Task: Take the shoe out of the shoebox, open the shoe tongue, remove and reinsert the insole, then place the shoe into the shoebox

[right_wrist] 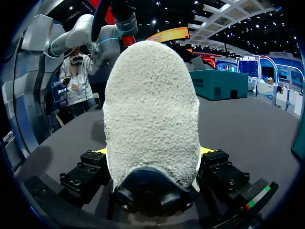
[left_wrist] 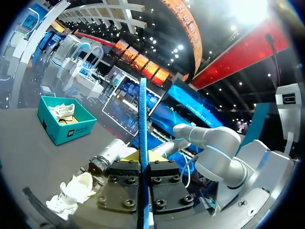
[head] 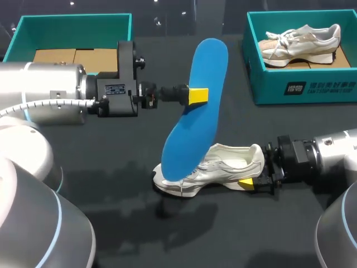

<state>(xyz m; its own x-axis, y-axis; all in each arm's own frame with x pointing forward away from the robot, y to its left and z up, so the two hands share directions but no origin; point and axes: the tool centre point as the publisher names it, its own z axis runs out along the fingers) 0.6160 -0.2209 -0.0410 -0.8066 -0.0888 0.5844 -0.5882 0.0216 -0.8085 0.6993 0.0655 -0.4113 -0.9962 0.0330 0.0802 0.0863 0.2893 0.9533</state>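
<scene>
The shoe (head: 223,167) sits near the middle of the tabletop (head: 111,223), with its long axis running across the head view. Its toe points to the robot's left and its heel to the right. Its laced upper shows in the head view, with the sole's edge along the near side.

The insole (head: 196,106) is out of the shoe and held in the air above it. Its long axis runs steeply away from the robot. The far end is high and leans a little to the right, and the near end comes down over the shoe's toe. I cannot tell whether that end touches the shoe.

The left arm comes in level from the left. The left hand (head: 198,95) pinches the insole at about mid-length, one finger on each flat face. In the left wrist view the insole shows edge-on, a thin blue line clamped between the fingers.

The right arm lies low and level from the right. The right hand (head: 249,181) grips the shoe at the heel, and in the right wrist view the heel fills the space between its fingers, pressed from both sides.

The left box (head: 72,25) stands at the far left with cardboard inside. The right box (head: 301,84) stands at the far right and holds a second shoe (head: 301,42).
</scene>
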